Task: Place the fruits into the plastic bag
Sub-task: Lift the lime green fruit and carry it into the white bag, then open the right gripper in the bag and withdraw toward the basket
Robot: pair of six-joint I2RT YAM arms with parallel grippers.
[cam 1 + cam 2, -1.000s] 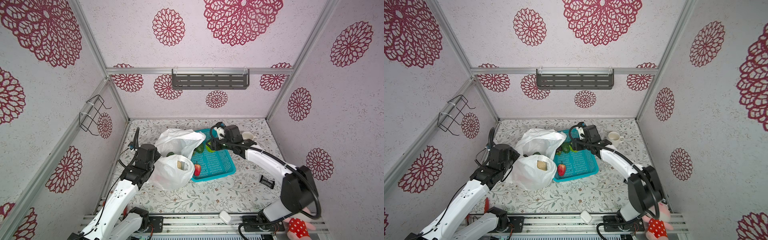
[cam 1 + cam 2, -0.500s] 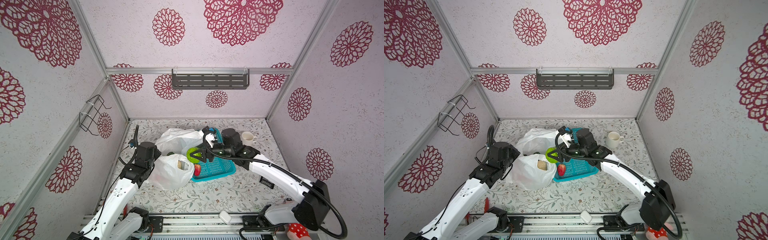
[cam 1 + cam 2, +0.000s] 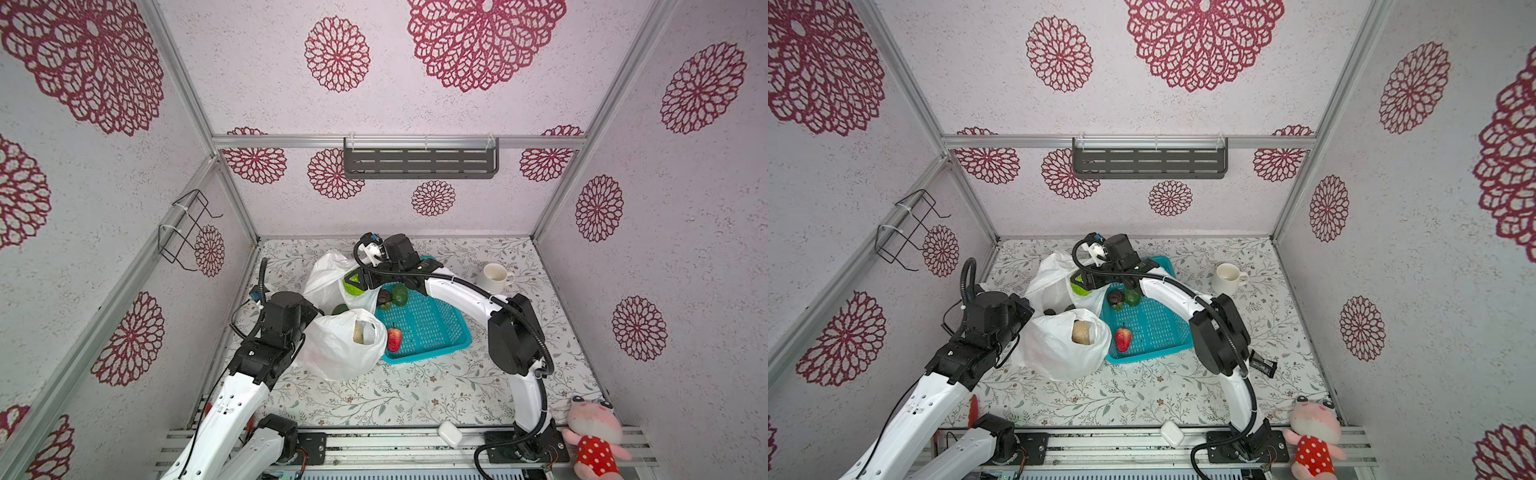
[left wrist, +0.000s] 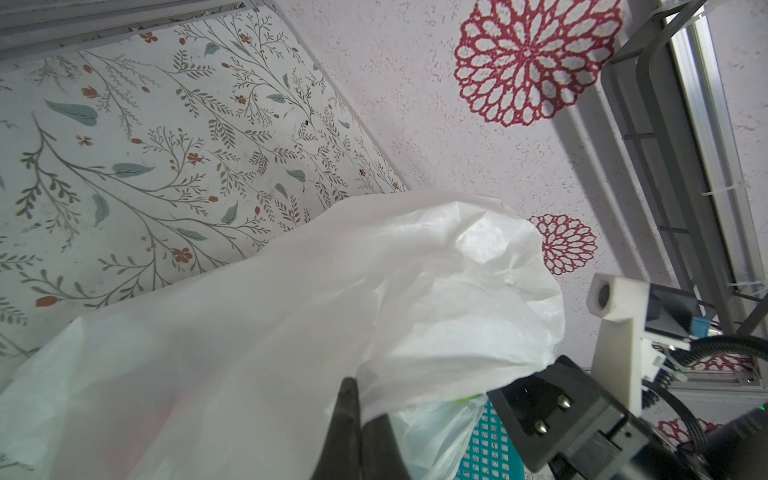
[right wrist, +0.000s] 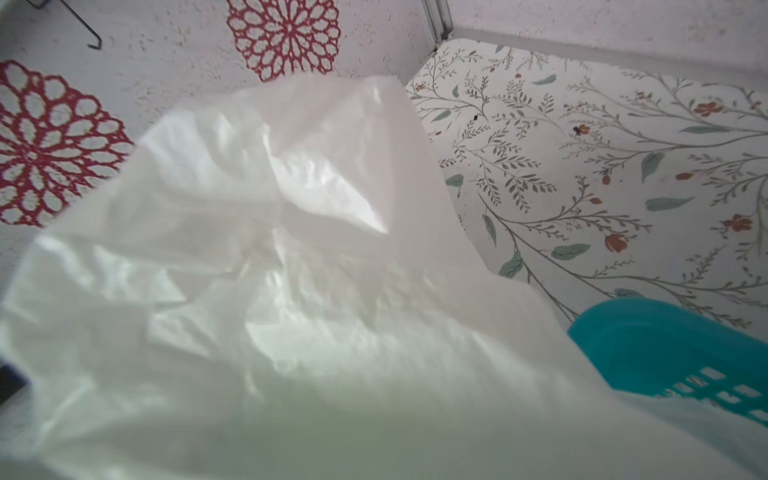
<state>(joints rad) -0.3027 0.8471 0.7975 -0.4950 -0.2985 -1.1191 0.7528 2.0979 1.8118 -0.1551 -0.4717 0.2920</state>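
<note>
While shut tight at the left gripper [image 4: 353,399] on a fold of thin, crinkly white plastic bag [image 3: 336,353], left of centre, spread wide at the right gripper [image 3: 356,277] about a bright green round fruit [image 3: 351,289] above the bag's upper part; gripped or loose, cannot tell. Inside the bag, a pale knobbly fruit [image 3: 358,332]; just right, in a teal perforated plastic basket [image 3: 428,357], a red fruit [image 3: 394,338] and a dark green oval fruit [image 3: 400,293].

Top views look down on the whole scene; wrist views, seemingly very close, share the plastic bag [image 4: 291,332].
</note>
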